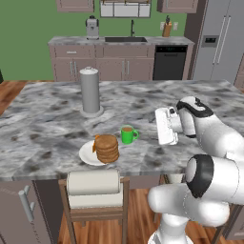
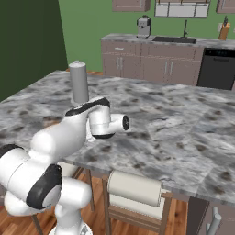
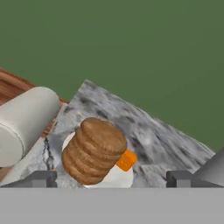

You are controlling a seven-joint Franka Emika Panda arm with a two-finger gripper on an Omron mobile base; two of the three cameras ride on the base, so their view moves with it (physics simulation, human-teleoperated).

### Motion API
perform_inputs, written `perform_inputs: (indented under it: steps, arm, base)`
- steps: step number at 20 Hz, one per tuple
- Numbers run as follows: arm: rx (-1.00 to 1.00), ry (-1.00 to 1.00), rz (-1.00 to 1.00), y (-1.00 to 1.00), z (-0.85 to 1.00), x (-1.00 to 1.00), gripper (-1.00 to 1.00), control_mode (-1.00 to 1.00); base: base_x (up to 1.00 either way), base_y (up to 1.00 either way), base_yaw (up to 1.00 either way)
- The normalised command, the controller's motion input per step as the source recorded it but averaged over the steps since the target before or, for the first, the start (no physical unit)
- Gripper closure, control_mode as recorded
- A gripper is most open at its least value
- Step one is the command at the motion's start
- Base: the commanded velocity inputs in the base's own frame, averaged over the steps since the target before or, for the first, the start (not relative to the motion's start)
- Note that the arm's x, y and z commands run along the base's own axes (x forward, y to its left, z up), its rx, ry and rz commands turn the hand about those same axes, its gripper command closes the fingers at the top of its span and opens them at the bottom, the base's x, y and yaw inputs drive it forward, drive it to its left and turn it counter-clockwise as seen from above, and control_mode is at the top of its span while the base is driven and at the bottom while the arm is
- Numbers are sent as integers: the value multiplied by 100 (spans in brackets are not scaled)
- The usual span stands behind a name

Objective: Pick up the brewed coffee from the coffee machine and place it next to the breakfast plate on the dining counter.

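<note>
Green mug [image 1: 127, 135] sits on the marbled counter [image 1: 57, 109] just beside the pancake plate [image 1: 88, 155]; the gripper [image 3: 111, 178], jaws spread and empty, faces the plate

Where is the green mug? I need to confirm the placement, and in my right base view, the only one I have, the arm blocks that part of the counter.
Observer: In the left base view, the green mug stands upright on the dining counter, right beside the breakfast plate.
Operator: Is the gripper closed on it?
Observer: No. In the hand view the gripper is open, its finger tips wide apart with nothing between them.
Operator: Is the hand clear of the mug?
Observer: Yes. The left base view shows bare counter between the hand and the mug's handle.
</note>
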Motion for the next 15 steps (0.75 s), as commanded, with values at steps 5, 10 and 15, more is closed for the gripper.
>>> perform_inputs:
  steps: [5,10,15]
  arm:
    - [-2,-4,0,-2,49,-96,-100,-100]
    - [0,-4,0,-6,68,-36,-100,-100]
    - [0,-2,0,-14,54,-18,-100,-100]
  base:
    - [0,0,0]
    - [0,0,0]
    - [0,0,0]
